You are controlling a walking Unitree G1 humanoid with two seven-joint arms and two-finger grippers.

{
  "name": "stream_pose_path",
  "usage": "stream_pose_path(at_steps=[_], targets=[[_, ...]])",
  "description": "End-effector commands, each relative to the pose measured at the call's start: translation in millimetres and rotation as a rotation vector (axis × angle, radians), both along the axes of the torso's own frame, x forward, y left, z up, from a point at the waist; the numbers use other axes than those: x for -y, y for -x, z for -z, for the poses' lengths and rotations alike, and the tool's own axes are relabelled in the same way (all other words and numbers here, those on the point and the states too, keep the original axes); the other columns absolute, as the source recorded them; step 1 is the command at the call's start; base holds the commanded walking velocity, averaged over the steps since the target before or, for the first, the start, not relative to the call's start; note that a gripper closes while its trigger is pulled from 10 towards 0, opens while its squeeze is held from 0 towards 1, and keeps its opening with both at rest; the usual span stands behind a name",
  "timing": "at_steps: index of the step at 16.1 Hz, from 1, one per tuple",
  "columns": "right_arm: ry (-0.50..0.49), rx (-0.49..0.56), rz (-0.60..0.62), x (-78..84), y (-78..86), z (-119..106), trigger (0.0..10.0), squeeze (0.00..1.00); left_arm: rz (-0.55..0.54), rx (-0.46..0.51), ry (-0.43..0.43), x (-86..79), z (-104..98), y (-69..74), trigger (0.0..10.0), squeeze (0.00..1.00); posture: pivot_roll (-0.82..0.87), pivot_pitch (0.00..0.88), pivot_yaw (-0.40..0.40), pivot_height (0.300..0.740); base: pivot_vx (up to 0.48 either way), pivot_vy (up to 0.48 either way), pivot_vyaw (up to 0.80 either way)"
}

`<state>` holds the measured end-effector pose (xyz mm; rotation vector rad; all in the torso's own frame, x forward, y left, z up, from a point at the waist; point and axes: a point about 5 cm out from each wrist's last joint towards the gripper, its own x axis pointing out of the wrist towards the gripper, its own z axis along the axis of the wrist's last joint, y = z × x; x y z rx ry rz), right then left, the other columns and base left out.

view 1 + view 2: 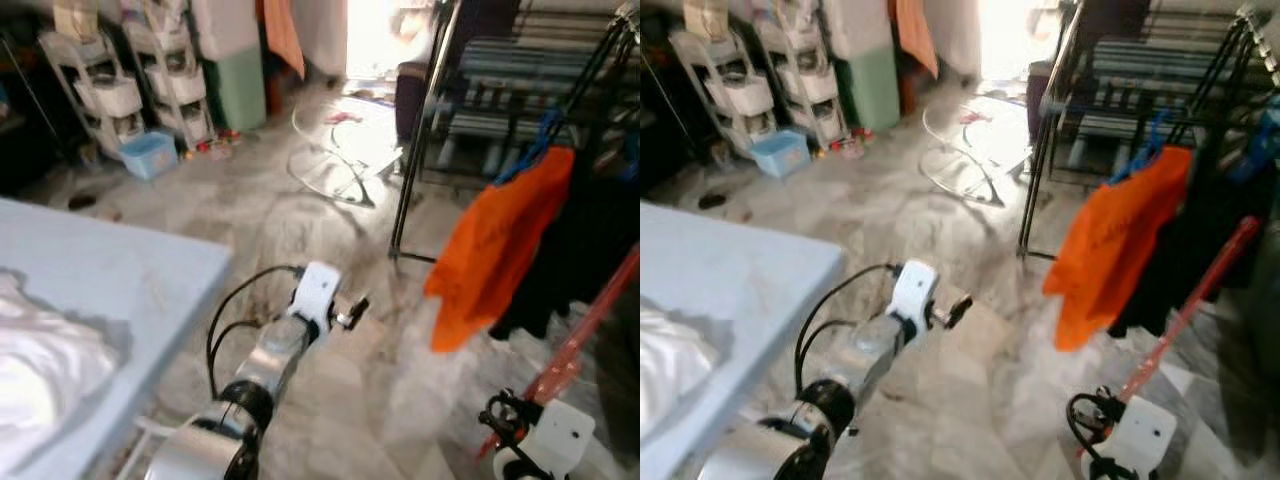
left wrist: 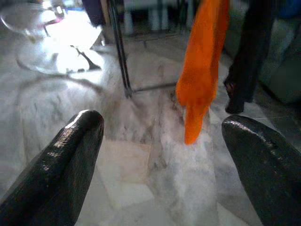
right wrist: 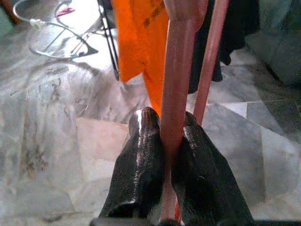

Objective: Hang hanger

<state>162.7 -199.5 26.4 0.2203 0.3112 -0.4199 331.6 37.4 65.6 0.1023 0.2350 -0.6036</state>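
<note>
The left arm (image 1: 262, 370) is silver metal with a black joint ring, black looped cables and a white wrist housing. Left gripper (image 2: 160, 155) fingers are glossy black, rounded. The right wrist housing (image 1: 1140, 435) is white, apparently with black cabling.

The left arm reaches forward and low, its left claw (image 2: 162, 155) with both black fingers (image 2: 61, 165) spread wide apart, gripping nothing. The right arm sits low at the right, its right claw (image 3: 167, 150) pressed closed around a thin pink hanger (image 3: 176, 94).
</note>
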Motion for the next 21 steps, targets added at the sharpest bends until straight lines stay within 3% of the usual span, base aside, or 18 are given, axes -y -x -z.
stream_pose_path(at_steps=[1, 7, 9, 10, 12, 14, 15, 18, 21], targets=[[-0.018, 0.023, -0.007, -6.1, -3.1, -4, 10.0, 0.0, -0.005, -0.013, -0.004, -10.0, 5, 1.2, 10.0, 0.0, -0.13, 0.0, 0.025, 0.74, 0.0, 0.0, 0.0], [-0.009, 0.035, -0.046, -9.8, -6.5, -5, 10.0, 0.0, -0.016, -0.009, 0.005, -15.2, 7, 2.0, 10.0, 0.0, -0.11, 0.0, 0.008, 0.74, 0.226, 0.0, 0.0], [-0.016, 0.035, -0.067, -11.9, -8.6, -5, 10.0, 0.0, -0.081, -0.006, -0.019, -27.3, 10, 0.6, 10.0, 0.0, -0.1, 0.0, -0.007, 0.74, 0.382, 0.0, 0.0], [-0.016, 0.044, -0.088, -12.8, -12.3, -6, 10.0, 0.0, -0.189, 0.01, -0.056, -46.5, 11, -3.3, 10.0, 0.0, -0.08, 0.0, -0.016, 0.74, 0.337, 0.0, 0.0], [0.003, 0.066, -0.072, -8.3, -15.3, -10, 10.0, 0.0, -0.263, 0.038, -0.059, -63.4, 8, -6.5, 10.0, 0.0, -0.08, 0.0, -0.017, 0.74, 0.124, 0.0, 0.0], [0.041, 0.111, -0.048, -4.4, -18.2, -18, 10.0, 0.0, -0.246, 0.082, -0.006, -72.3, -3, -9.9, 10.0, 0.0, -0.06, 0.0, -0.017, 0.74, 0.0, 0.0, 0.0], [0.055, 0.119, -0.043, -4.3, -18.8, -20, 10.0, 0.0, -0.184, 0.13, 0.033, -68.8, -15, -11.8, 10.0, 0.0, -0.06, 0.0, -0.013, 0.74, 0.0, 0.0, 0.0], [0.061, 0.121, -0.025, -5.5, -18.1, -20, 10.0, 0.0, -0.187, 0.159, 0.069, -68.6, -27, -16.7, 10.0, 0.0, -0.06, 0.0, -0.006, 0.74, 0.0, 0.0, 0.0], [0.066, 0.127, -0.022, -7.6, -15.5, -20, 10.0, 0.0, -0.211, 0.108, 0.039, -74.3, -14, -11.3, 10.0, 0.0, -0.07, 0.0, 0.008, 0.74, 0.264, 0.0, 0.0]])
